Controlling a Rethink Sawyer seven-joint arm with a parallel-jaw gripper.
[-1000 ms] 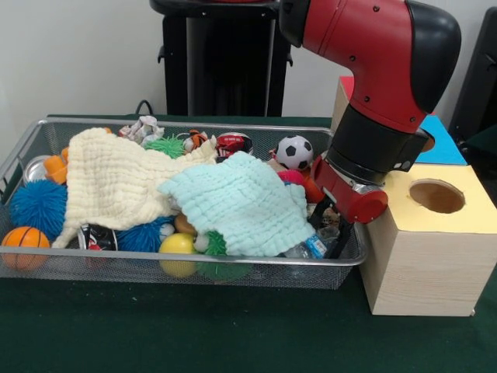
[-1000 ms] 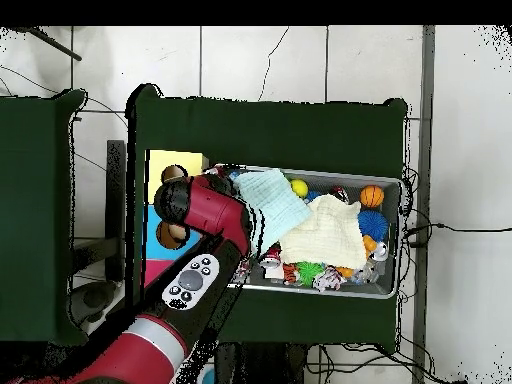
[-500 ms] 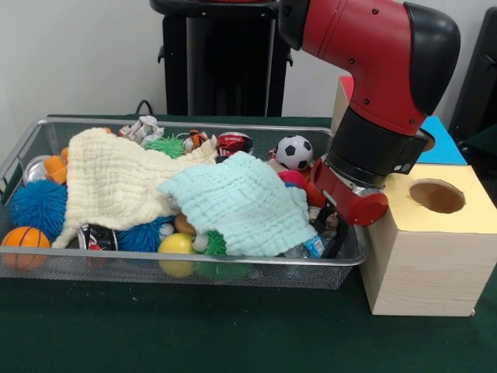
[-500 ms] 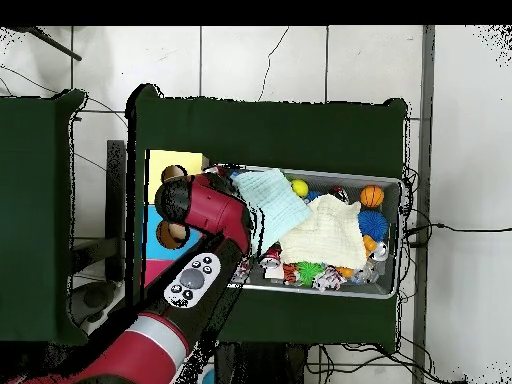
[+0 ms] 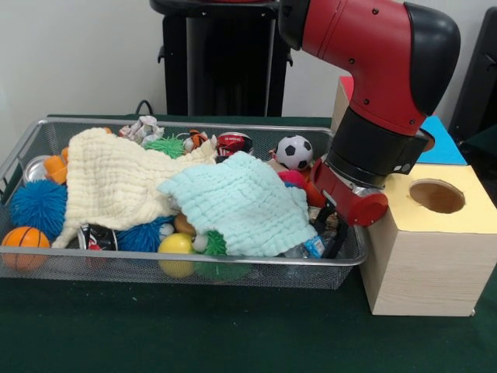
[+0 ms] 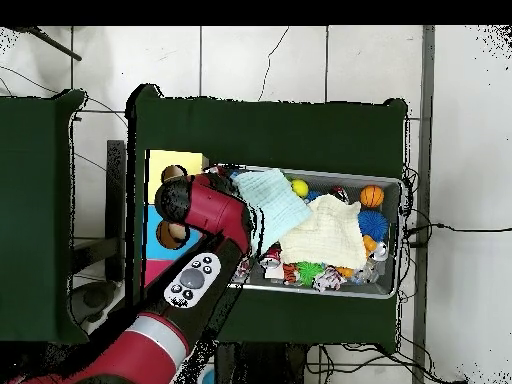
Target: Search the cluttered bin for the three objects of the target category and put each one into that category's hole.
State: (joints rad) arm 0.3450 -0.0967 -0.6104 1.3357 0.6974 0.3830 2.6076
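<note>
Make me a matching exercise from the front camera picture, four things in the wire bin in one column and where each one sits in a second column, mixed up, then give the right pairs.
Things:
1. soccer ball
2. basketball
3. mint green cloth
4. cream cloth

Places, as seen in the front view:
A. near left corner of the bin
B. draped over the left half, reaching almost to the near rim
C. far side, close to the arm
D. middle of the bin, its near edge hanging over a green spiky ball

Pairs: 1-C, 2-A, 3-D, 4-B
</note>
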